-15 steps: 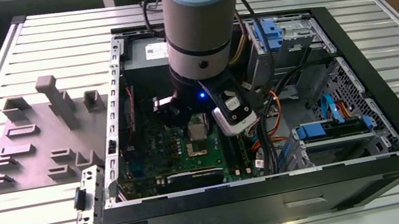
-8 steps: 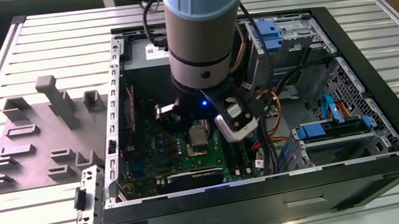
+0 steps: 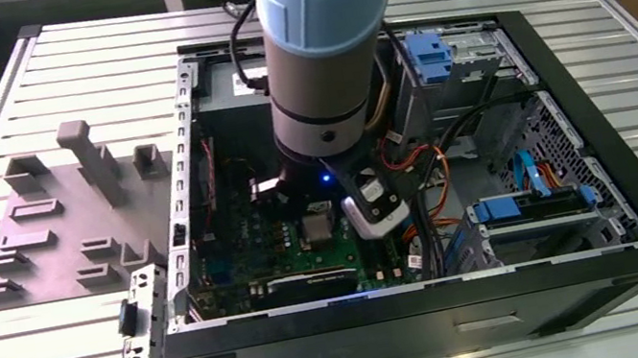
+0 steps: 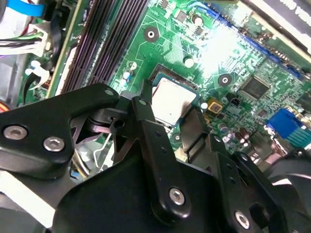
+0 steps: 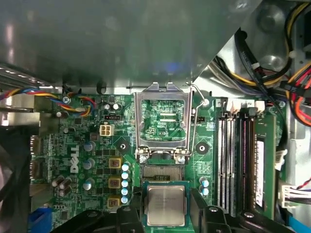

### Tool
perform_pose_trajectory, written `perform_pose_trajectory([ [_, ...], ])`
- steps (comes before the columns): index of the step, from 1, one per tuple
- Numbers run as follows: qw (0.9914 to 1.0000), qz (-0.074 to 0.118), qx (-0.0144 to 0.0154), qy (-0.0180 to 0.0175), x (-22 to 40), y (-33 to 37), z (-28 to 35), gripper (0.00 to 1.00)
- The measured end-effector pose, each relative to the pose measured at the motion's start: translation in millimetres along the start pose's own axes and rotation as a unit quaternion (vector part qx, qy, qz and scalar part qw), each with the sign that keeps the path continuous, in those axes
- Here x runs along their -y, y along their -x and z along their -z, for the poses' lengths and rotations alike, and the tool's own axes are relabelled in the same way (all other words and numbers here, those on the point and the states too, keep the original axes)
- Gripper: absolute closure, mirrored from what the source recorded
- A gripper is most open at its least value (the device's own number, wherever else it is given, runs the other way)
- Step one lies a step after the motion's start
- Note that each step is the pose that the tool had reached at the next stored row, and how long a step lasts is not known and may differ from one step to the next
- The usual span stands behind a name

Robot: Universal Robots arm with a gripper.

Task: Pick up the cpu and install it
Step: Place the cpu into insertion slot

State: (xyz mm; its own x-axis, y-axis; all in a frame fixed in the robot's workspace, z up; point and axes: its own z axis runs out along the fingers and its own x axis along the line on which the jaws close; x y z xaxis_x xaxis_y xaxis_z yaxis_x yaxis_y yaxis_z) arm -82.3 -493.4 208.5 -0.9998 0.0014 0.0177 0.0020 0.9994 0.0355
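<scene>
First wrist view: the gripper point(image 5: 166, 217) seems to clamp the cpu point(image 5: 165, 204), a flat, matte silvery square, between black fingers point(image 5: 129, 216). Beside it a metal socket frame point(image 5: 138, 121) stands open.

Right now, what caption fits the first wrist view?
The gripper at the cpu, at the socket of the green motherboard, silver socket frame swung open.
</scene>
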Motion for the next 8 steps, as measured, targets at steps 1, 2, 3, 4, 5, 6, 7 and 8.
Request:
perform_pose_trajectory([
  [1, 1.00000, 0.000, 0.0000, 0.0000, 0.1, 0.0, -1.8, 0.53],
  [2, 1.00000, 0.000, 0.0000, 0.0000, 0.1, -0.1, -3.6, 0.53],
  [3, 1.00000, 0.000, 0.0000, 0.0001, 0.2, -0.3, -5.5, 0.53],
  [4, 1.00000, 0.000, 0.0000, 0.0001, 0.2, -0.7, -6.7, 0.53],
  [5, 1.00000, 0.000, 0.0000, 0.0000, 0.2, -0.8, -6.8, 0.53],
  [6, 1.00000, 0.000, -0.0001, 0.0000, 0.2, -0.9, -6.8, 0.53],
  [7, 1.00000, 0.000, -0.0001, 0.0000, 0.2, -0.9, -6.8, 0.53],
  [8, 1.00000, 0.000, -0.0001, 0.0001, 0.2, -0.9, -6.8, 0.53],
])
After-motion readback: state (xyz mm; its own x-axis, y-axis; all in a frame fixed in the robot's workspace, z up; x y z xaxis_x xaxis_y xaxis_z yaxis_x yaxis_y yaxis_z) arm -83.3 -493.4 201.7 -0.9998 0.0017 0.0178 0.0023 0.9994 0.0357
